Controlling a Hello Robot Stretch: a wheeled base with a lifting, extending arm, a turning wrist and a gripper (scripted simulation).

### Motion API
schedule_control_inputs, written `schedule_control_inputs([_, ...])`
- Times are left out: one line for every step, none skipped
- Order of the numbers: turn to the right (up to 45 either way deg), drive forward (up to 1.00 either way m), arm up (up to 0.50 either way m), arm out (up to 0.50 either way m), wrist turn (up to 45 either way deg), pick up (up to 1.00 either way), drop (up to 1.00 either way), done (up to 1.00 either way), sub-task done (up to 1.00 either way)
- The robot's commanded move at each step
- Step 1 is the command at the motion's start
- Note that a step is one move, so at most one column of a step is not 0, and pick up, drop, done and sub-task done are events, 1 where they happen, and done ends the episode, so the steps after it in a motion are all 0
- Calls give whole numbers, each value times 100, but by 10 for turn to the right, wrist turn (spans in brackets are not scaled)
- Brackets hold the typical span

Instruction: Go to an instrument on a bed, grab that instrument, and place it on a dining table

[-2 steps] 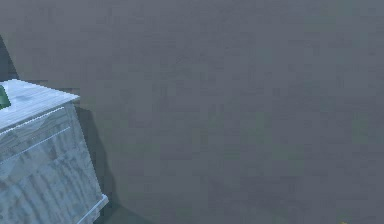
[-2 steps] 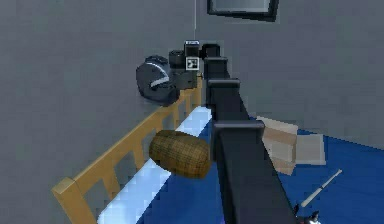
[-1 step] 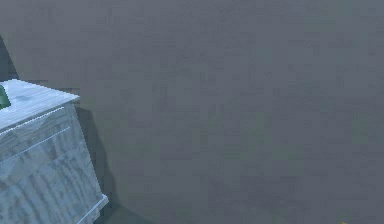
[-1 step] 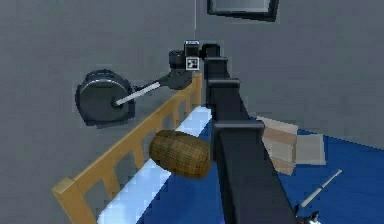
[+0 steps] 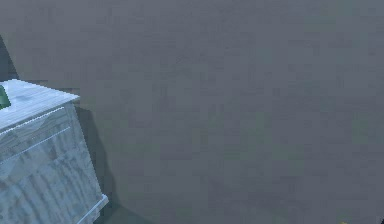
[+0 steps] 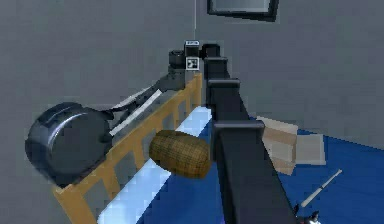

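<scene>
- Instrument point(image 6: 65, 140): a dark round body. The body sits at the arm side view's left, against the end of the bed's wooden rail point(image 6: 125, 152). The gripper's fingers slant up and right from it toward the arm's tip.
- Arm point(image 6: 238, 150): a dark square bar reaching out over the bed, with two white marker squares point(image 6: 191, 57) at its far end.
- Jaws: reaching down and left from the markers, with their tips at the round body. They hold the instrument.
- Bed point(image 6: 350, 170): blue cover.
  - Brown barrel-shaped object point(image 6: 180, 153), just beside the arm.
  - Open cardboard box point(image 6: 288, 145).
  - Thin pale rod point(image 6: 322, 188).
- Wall above: dark framed panel point(image 6: 240, 8).
- Forward view, lower left: pale wooden cabinet point(image 5: 45, 160) against a grey wall point(image 5: 230, 100), with a small green thing point(image 5: 4, 98) on top.
</scene>
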Motion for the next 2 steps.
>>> schedule_control_inputs([0,0,0,0,-210,0,0,0,0])
schedule_control_inputs([0,0,0,-38,0,0,0,0,0])
